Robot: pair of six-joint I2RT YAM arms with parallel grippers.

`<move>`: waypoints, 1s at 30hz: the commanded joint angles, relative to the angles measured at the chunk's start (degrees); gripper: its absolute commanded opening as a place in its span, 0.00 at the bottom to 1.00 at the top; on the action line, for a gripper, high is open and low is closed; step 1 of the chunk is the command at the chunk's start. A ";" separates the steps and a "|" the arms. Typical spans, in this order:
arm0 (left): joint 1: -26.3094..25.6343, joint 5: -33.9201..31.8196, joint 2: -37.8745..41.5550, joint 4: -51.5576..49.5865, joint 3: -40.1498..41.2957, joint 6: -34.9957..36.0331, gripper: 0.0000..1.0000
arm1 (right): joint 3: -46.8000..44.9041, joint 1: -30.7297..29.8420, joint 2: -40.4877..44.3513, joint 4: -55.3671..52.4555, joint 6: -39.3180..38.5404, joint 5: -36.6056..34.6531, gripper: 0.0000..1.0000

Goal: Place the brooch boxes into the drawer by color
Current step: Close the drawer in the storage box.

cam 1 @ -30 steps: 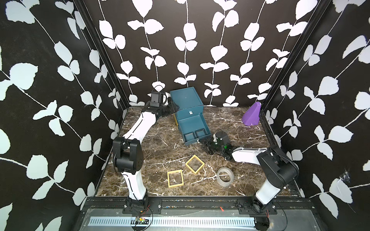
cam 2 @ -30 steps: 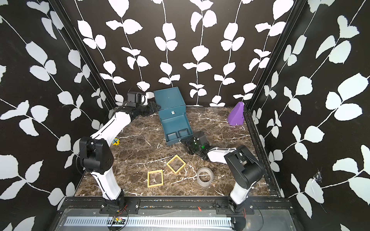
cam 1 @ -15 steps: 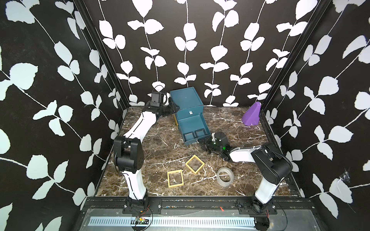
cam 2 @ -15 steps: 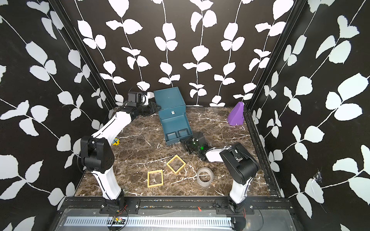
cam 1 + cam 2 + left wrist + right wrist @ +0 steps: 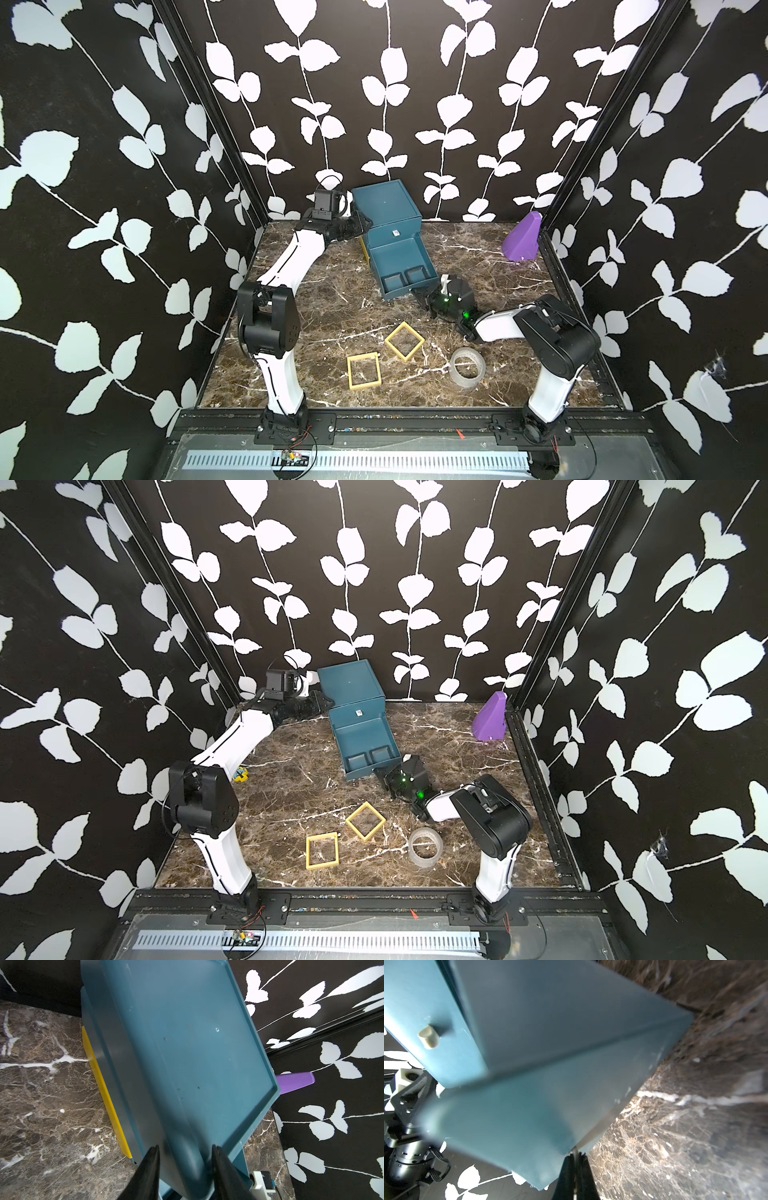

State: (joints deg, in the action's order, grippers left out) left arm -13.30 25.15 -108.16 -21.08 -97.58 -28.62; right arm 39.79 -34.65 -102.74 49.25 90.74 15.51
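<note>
Now my right claw [image 5: 417, 292] is closed at the front of the drawer [image 5: 395, 257] pulled out of the chest [image 5: 384, 203]. In the wrist view a pale sliver sits between its tips, and I cannot tell what it is. Just beyond that claw, inside the drawer against its front wall, lie a black box [image 5: 392, 283] and a second black box [image 5: 415, 274], side by side.

My left claw [image 5: 185, 1149] stands astride the chest's front left corner, fingers apart. Whether they press it I cannot tell.

Nearer my base than the right claw, a yellow box [image 5: 404, 340] and a second yellow box [image 5: 364, 370] lie flat on the table [image 5: 316, 299], close together. A tape roll [image 5: 467, 368] lies near my right forearm.
</note>
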 commanded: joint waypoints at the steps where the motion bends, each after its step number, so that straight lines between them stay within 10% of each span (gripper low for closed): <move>1: 0.33 0.78 -0.51 -2.72 -1.54 1.36 0.35 | 2.42 -0.50 4.89 -0.01 -0.53 -2.06 0.00; 30: 0.26 1.83 -0.22 -0.11 1.81 -0.19 0.28 | 33.87 2.83 -14.13 -14.59 -1.42 1.15 0.00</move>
State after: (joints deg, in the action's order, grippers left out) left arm -13.02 26.20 -108.31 -20.43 -97.56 -29.12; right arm 69.78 -32.18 -115.72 33.34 89.17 16.10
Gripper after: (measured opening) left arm 0.281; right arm 0.044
